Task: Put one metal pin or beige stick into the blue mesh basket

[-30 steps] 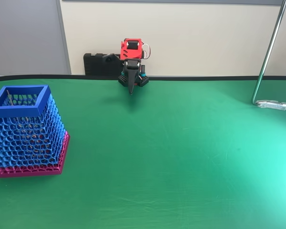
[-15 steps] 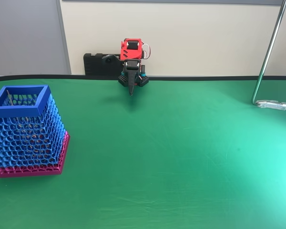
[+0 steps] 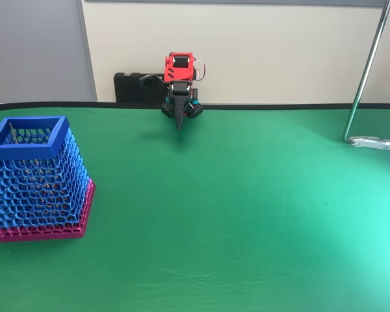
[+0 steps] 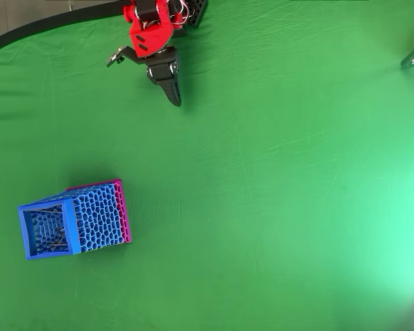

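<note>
The gripper (image 4: 174, 96) is seen folded back by the arm's base, fingers pressed together on nothing, unmoved over the last second. Dark thin pins (image 4: 56, 240) lie inside the basket (image 4: 70, 225), well apart, so the task is judged done.

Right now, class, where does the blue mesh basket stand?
The blue mesh basket stands upright at the left of the green table in the fixed view, well apart from the gripper at the back edge.
</note>
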Controlling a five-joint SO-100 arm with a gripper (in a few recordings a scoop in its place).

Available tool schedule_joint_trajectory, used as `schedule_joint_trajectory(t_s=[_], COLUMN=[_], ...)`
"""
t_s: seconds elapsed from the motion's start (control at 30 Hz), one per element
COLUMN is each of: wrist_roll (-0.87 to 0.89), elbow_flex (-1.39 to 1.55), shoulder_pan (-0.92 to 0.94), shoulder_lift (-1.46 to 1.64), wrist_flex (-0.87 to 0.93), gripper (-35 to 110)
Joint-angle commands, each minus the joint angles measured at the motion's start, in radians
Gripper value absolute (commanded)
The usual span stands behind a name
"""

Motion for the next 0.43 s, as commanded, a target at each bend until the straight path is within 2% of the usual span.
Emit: schedule_joint_trajectory(t_s=[0.0,0.4], wrist_roll=[0.000,-0.014], elbow_flex=[0.005,0.005], shoulder_pan=[-0.002,-0.014], shoulder_lift=[0.009,0.009], wrist_flex=[0.006,0.008], gripper=[1,1])
